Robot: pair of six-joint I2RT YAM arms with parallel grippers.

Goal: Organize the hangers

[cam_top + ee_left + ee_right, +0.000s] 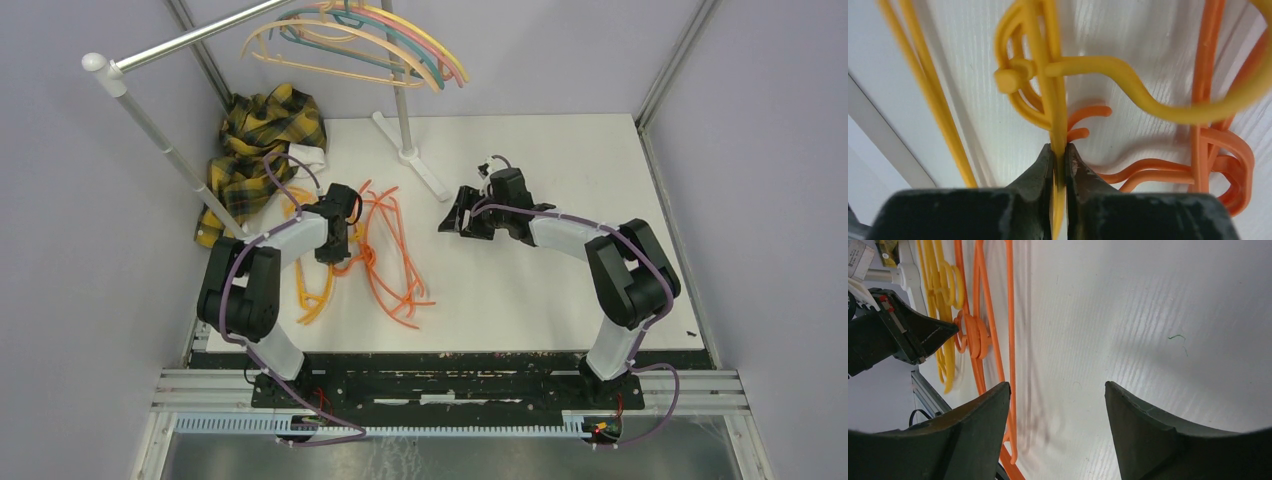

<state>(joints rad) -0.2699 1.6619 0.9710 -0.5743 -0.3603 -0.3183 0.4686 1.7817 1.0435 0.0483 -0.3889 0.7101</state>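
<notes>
My left gripper (1060,150) is shut on the thin bar of a yellow hanger (1088,65), whose hook curls just ahead of the jaws. From above, the left gripper (338,250) sits over the yellow hanger (318,300) on the table's left side. Several orange hangers (390,265) lie tangled beside it, with their hooks (1218,145) to the right of my jaws. More hangers (370,40) in peach, teal, pink and yellow hang on the rack bar at the back. My right gripper (455,215) stands open and holds nothing, over bare table (1058,387), right of the orange hangers (983,300).
A yellow-black plaid cloth (255,140) lies bunched at the back left by a slanted rack pole (160,140). The rack's upright pole (405,100) and white foot (420,165) stand at the back centre. Grey walls close in both sides.
</notes>
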